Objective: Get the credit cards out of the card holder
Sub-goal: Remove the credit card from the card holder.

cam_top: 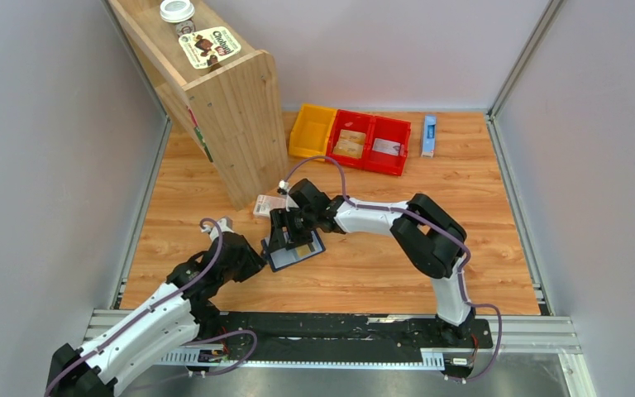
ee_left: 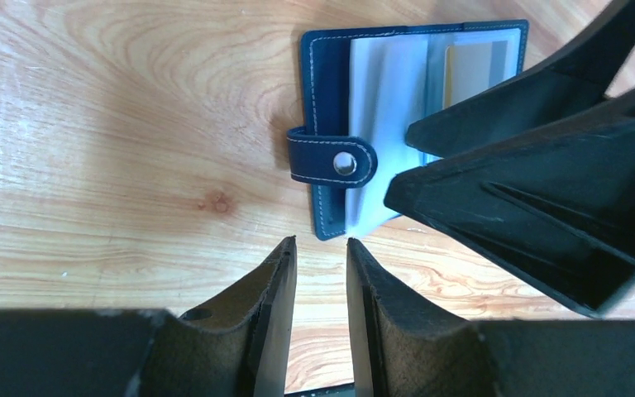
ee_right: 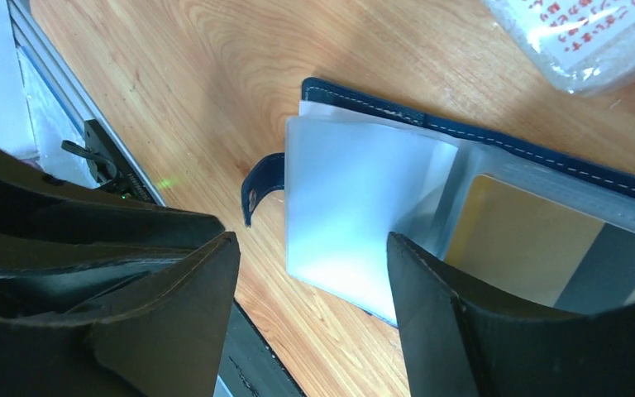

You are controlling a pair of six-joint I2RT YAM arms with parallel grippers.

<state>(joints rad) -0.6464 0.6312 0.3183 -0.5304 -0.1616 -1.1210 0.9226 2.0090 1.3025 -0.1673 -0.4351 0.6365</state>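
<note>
The card holder (cam_top: 296, 253) is a navy wallet lying open on the table, with its clasp strap (ee_left: 333, 161) toward the left arm. Its clear sleeves (ee_right: 355, 198) fan up, and a tan-yellow credit card (ee_right: 529, 248) with a grey stripe sits in a pocket; it also shows in the left wrist view (ee_left: 470, 70). My right gripper (ee_right: 310, 244) is open just above the wallet, its right finger (ee_right: 438, 331) at the sleeves. My left gripper (ee_left: 321, 242) is slightly open and empty, just short of the wallet's near edge.
A pink-and-white packet (cam_top: 269, 205) lies just behind the wallet. A wooden shelf (cam_top: 231, 116) stands at the back left. A yellow bin (cam_top: 312, 131) and two red bins (cam_top: 372, 142), one holding a tan card and one a pale card, sit at the back with a blue-and-white box (cam_top: 429, 135).
</note>
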